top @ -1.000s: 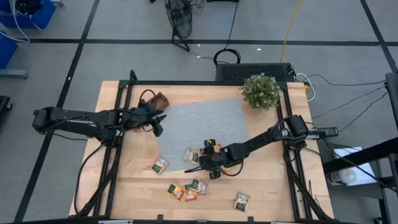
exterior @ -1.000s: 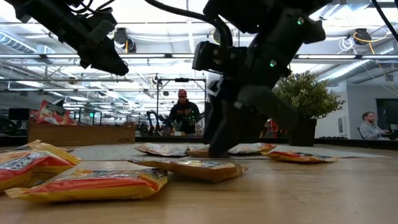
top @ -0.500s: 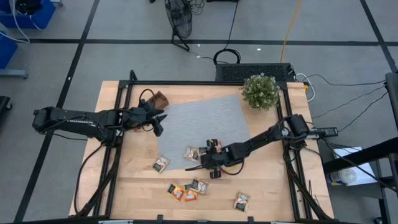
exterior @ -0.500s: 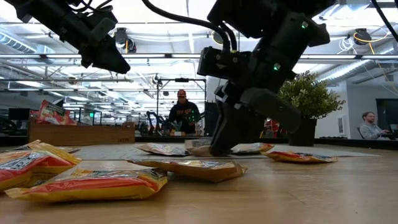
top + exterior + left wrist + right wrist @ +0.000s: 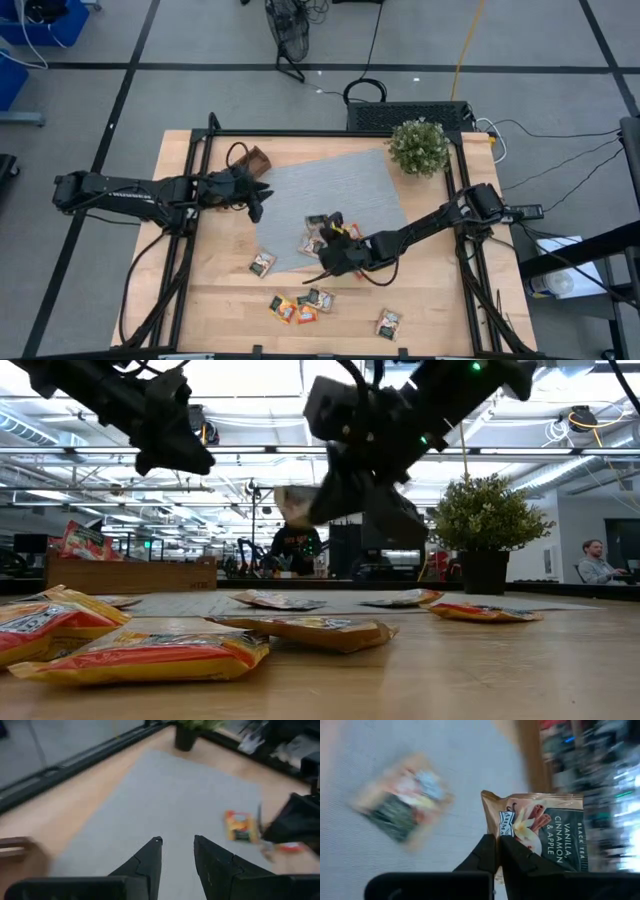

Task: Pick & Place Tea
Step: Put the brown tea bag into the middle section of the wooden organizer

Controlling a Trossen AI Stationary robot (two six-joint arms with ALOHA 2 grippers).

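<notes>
The right end effector (image 5: 322, 240) has come up off the table: a second ago it was down among the sachets at the near edge of the grey woven mat (image 5: 330, 195); now it hangs clear in the air, its fingers pressed together on the corner of a small flat tan tea sachet printed "vanilla, cinnamon & apple" (image 5: 540, 822). In the low view that sachet (image 5: 300, 503) rides well above the wood, so the pick looks done and the carry is under way.

Below and just beside the lifted sachet, another one with an orange and dark label (image 5: 400, 805) lies on the mat, though blur leaves its print unreadable. Further sachets stay scattered on the light wooden table (image 5: 440, 310) nearer its front edge, well apart from the end effector, among them a red-and-yellow cluster (image 5: 300, 303).

The left end effector (image 5: 257, 205) waits over the far corner of the mat, fingers spread and empty, with the brown wooden tray (image 5: 255, 160) just behind it. That tray is probably the goal.
</notes>
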